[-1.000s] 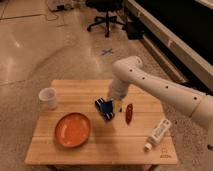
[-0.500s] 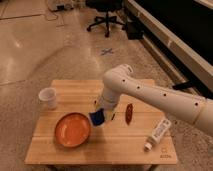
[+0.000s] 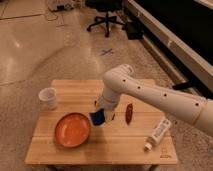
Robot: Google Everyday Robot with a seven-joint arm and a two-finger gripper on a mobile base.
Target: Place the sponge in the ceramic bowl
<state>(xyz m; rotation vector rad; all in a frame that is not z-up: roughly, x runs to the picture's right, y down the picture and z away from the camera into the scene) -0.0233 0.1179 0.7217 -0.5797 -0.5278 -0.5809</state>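
Now the gripper [image 3: 103, 114] is clamped on the dark-blue rectangular sponge [image 3: 97, 118]. Both hang just beside the rim of the shallow orange ceramic bowl [image 3: 66, 133].

The white arm [image 3: 155, 95] reaches in from the right side of the view, bends at the elbow and turns its wrist straight down. Its claw [image 3: 102, 115] hangs well above the counter [image 3: 117, 147], closed on the sponge [image 3: 97, 118].
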